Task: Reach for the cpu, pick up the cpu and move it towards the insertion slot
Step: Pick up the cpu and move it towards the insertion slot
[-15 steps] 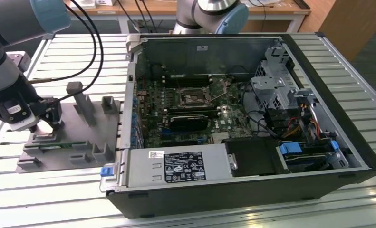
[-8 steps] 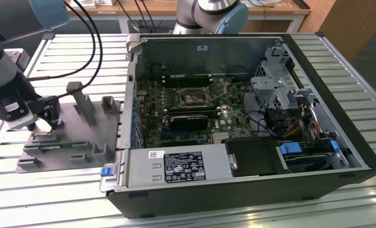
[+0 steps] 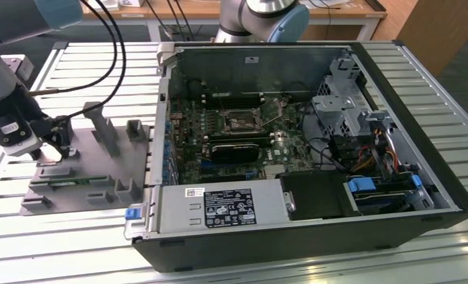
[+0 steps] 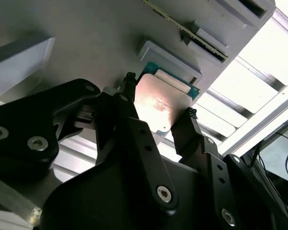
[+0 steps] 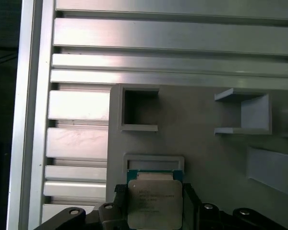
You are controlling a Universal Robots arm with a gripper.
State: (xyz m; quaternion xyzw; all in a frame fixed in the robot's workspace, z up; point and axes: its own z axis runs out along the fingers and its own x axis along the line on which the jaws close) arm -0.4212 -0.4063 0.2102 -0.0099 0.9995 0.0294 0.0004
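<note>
A robotics lab or test workshop: in the exterior view an open PC case (image 3: 297, 245) lies on a slatted aluminium bench (image 3: 99, 65), a grey fixture plate (image 3: 92, 163) at its nine o'clock, an arm (image 3: 1, 89) at ten, a second arm (image 3: 261, 18) at twelve, and a wooden desk (image 3: 336, 13) farther back.

A table (image 3: 99, 65) of long silver metal slats (narrow grooves run between them) carries two things. A flat grey plate (image 3: 87, 165) with raised blocks lies toward the exterior view's left. Just beside it, toward the exterior view's right, an open black computer case (image 3: 297, 245) lies on its side, covering most of the slats.
</note>
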